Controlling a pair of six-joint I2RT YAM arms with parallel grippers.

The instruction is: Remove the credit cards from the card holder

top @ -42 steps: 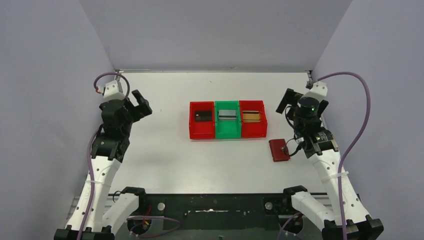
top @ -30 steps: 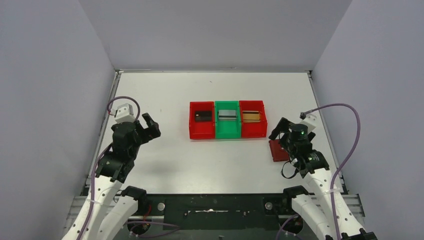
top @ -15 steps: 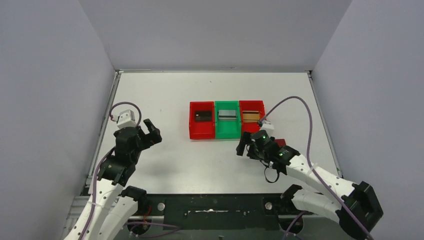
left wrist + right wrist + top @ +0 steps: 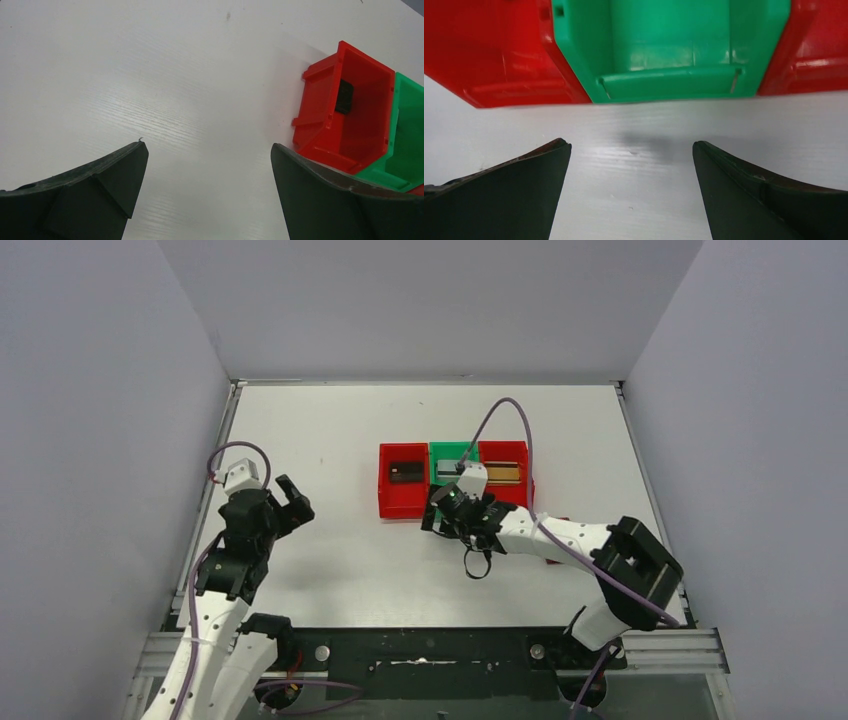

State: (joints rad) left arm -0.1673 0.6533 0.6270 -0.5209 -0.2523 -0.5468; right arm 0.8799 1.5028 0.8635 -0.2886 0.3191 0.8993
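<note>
A black card (image 4: 404, 472) lies in the left red bin (image 4: 386, 490); it also shows in the left wrist view (image 4: 344, 96). A silver-grey card (image 4: 450, 469) lies in the green bin (image 4: 455, 504), and a gold-tan card (image 4: 503, 472) in the right red bin (image 4: 520, 498). The dark red card holder (image 4: 560, 521) is almost wholly hidden under my right forearm. My right gripper (image 4: 436, 514) is open and empty, low over the table just in front of the green bin (image 4: 674, 45). My left gripper (image 4: 291, 502) is open and empty at the left.
The three bins stand side by side mid-table. In the right wrist view, red bins (image 4: 489, 50) flank the green one beyond my open gripper (image 4: 631, 146). In the left wrist view, the left red bin (image 4: 320, 115) is at the right, beyond my open gripper (image 4: 209, 146).
My right arm has swung left from the card holder at the right to in front of the green bin, empty-handed. My left arm has drawn back and settled at the left.
</note>
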